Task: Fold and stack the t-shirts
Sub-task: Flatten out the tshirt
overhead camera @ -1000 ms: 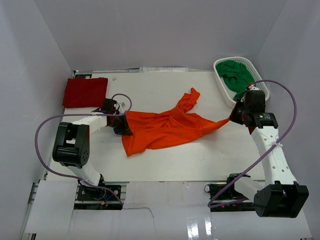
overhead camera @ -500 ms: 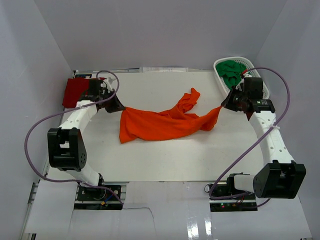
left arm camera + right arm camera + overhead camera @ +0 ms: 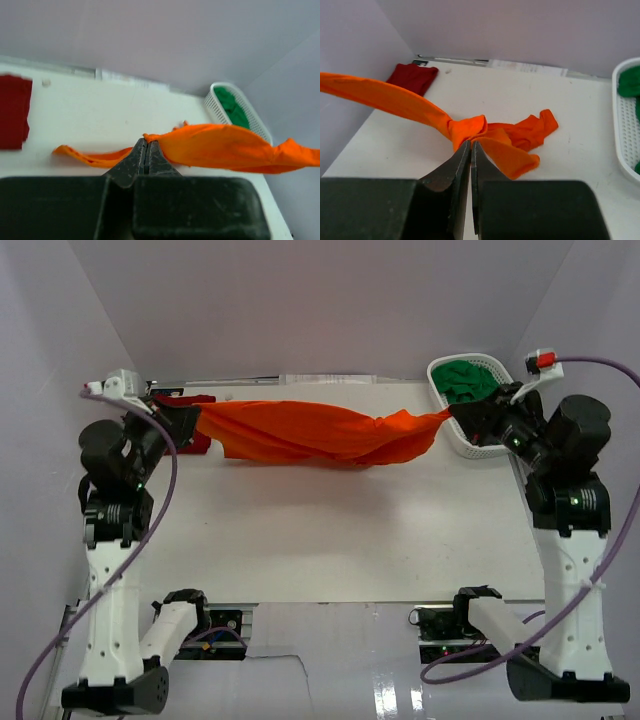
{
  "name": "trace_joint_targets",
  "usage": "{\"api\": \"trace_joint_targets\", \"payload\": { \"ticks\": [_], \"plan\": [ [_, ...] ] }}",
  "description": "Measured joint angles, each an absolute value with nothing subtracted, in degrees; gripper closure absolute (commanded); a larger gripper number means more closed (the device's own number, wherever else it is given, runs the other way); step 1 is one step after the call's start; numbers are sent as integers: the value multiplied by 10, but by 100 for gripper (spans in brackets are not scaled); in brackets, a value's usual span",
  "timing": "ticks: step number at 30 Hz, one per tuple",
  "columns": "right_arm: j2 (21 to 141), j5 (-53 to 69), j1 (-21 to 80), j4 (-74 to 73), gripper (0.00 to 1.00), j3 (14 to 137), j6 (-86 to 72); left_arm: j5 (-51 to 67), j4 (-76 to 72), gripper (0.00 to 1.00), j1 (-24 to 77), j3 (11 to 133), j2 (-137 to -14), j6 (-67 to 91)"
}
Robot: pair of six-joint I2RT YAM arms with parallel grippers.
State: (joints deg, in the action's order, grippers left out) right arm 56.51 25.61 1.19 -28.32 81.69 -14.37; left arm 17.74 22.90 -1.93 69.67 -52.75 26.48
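Near edge: both arms are reared up tall from their bases.

Left gripper: black jaws clenched, with only a sliver of cloth between them. They grip one end of the orange t-shirt.

Right gripper: jaws likewise pressed tight, grasping a bunched knot at the shirt's other end.

The orange shirt is strung between the two grips above the far half of the white table. It hangs as a broad sheet of soft, matte, creased cotton. Loose folds sag below the right grip; I cannot tell whether they touch the tabletop.

Far left corner: dark red t-shirt, folded flat on the table and partly hidden behind the left gripper in the top view.

Far right corner: white plastic mesh basket with a rounded rim and perforated walls. The green t-shirt lies crumpled inside it.
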Motion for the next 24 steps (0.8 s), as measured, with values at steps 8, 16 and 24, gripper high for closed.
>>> {"api": "trace_joint_targets", "payload": {
  "ticks": [8, 16, 24],
  "plan": [
    [356, 336, 12, -287, 92, 755, -143, 200, 179, 100, -19, 658, -350, 304],
    [327, 376, 11, -214, 92, 962, -145, 205, 178, 100, -19, 708, -286, 313],
    [348, 403, -21, -137, 92, 1039, -165, 210, 124, 100, -20, 714, -267, 312]
  ]
}}
